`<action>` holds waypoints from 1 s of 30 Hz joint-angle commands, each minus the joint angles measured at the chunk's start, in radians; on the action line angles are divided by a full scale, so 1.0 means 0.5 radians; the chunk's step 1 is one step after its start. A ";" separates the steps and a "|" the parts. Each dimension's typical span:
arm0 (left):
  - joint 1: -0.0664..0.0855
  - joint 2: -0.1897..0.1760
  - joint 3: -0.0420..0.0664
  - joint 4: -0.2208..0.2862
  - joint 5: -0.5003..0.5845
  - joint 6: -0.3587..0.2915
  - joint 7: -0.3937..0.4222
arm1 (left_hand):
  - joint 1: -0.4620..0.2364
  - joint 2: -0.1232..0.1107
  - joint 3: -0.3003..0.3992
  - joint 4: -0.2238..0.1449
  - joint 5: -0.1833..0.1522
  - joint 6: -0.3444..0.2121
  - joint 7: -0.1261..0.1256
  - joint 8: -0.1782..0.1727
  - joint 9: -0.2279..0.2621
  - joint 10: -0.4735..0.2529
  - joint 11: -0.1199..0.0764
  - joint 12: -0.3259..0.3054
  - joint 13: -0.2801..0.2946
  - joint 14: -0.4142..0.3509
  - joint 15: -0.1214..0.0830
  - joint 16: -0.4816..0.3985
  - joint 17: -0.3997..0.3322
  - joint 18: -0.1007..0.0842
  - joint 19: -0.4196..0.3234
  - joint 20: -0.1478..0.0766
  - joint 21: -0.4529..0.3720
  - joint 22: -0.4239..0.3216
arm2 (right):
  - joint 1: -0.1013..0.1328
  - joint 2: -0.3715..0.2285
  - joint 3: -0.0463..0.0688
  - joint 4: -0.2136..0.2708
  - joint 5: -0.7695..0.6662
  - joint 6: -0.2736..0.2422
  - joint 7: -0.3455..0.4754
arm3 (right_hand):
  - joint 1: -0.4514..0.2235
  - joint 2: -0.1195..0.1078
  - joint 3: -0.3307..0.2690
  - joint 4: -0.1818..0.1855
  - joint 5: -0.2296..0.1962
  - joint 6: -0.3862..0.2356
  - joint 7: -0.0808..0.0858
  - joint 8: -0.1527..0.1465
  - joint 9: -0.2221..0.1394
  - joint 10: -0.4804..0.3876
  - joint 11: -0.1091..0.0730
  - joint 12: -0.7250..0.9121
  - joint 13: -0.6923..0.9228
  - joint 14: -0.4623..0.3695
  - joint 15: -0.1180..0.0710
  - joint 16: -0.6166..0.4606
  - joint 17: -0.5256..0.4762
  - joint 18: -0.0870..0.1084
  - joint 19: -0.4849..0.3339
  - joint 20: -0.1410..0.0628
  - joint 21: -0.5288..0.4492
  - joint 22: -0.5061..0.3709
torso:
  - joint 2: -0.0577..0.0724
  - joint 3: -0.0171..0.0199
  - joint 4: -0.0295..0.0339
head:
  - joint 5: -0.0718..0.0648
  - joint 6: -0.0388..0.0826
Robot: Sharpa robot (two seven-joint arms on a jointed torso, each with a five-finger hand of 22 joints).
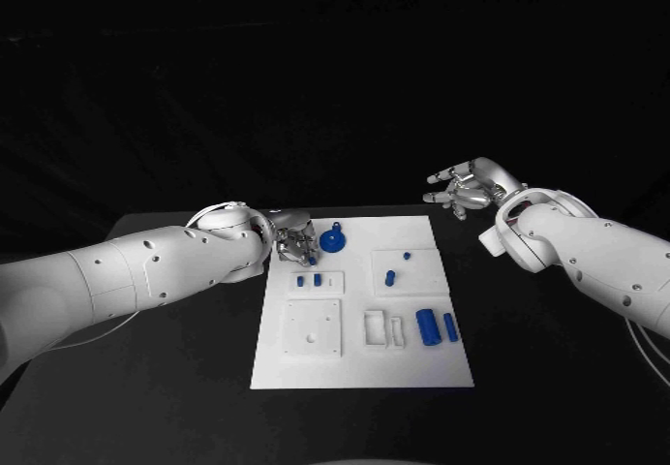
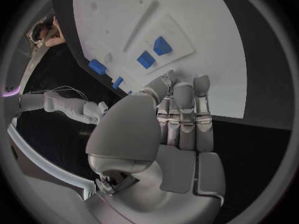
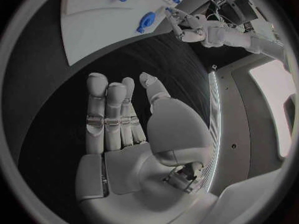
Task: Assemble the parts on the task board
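The white task board (image 1: 366,370) lies in the middle of the black table. My left hand (image 1: 293,242) hovers at the board's far left corner, fingers (image 2: 184,109) curled nearly shut, with nothing seen in them. A round blue part (image 1: 332,237) lies just right of it, and a small blue piece (image 1: 310,258) sits by the fingertips. Two small blue pieces (image 1: 307,281) stand in a white block nearby. My right hand (image 1: 472,189) is raised beyond the board's far right corner, fingers (image 3: 112,114) spread and empty.
On the board's right half are two small blue pieces (image 1: 398,267), a blue cylinder (image 1: 429,327) and a blue bar (image 1: 451,326). A white square plate (image 1: 315,326) and a white bracket (image 1: 380,327) sit at the near middle. Bare black table (image 1: 559,387) surrounds the board.
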 commanded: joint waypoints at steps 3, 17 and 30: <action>0.001 0.014 -0.004 -0.002 -0.048 0.103 -0.048 | 0.008 0.020 0.011 -0.002 -0.006 -0.006 0.012 0.005 0.003 -0.016 0.003 0.003 0.002 -0.008 0.007 -0.009 0.002 0.041 -0.016 0.003 0.010 0.040 | -0.001 0.001 0.001 0.002 -0.001 0.026 0.011 | -0.020 -0.005 0.011 0.002 0.012 0.050 0.015 -0.006 0.001 -0.071 -0.038 0.007 0.001 -0.008 0.002 0.007 -0.002 0.027 0.083 -0.012 0.010 0.037 | 0.001 -0.0015 -0.001 | 0.001 -0.002; 0.000 0.033 -0.010 -0.010 -0.069 0.131 -0.058 | 0.009 0.023 0.011 -0.002 -0.008 -0.007 0.013 0.006 0.003 -0.017 0.003 0.003 0.002 -0.010 0.007 -0.010 0.001 0.041 -0.018 0.003 0.010 0.040 | -0.001 0.001 0.001 0.004 -0.001 0.028 0.011 | -0.022 -0.005 0.012 0.002 0.013 0.051 0.014 -0.006 0.001 -0.069 -0.038 0.007 0.001 -0.007 0.001 0.008 -0.003 0.027 0.084 -0.013 0.013 0.036 | 0.001 -0.0009 0.000 | -0.002 -0.003; -0.001 0.024 -0.015 -0.012 -0.041 0.065 -0.042 | 0.030 0.022 -0.021 -0.010 -0.019 -0.082 0.033 0.002 -0.010 -0.087 0.027 0.002 0.001 -0.026 0.025 -0.010 -0.003 0.050 -0.036 0.019 0.009 0.041 | -0.001 -0.003 0.001 0.005 -0.001 0.026 0.011 | -0.024 -0.005 0.012 0.002 0.013 0.051 0.014 -0.006 0.001 -0.069 -0.038 0.006 -0.001 -0.006 0.001 0.008 -0.003 0.027 0.084 -0.013 0.015 0.035 | 0.000 -0.0006 0.000 | -0.004 -0.005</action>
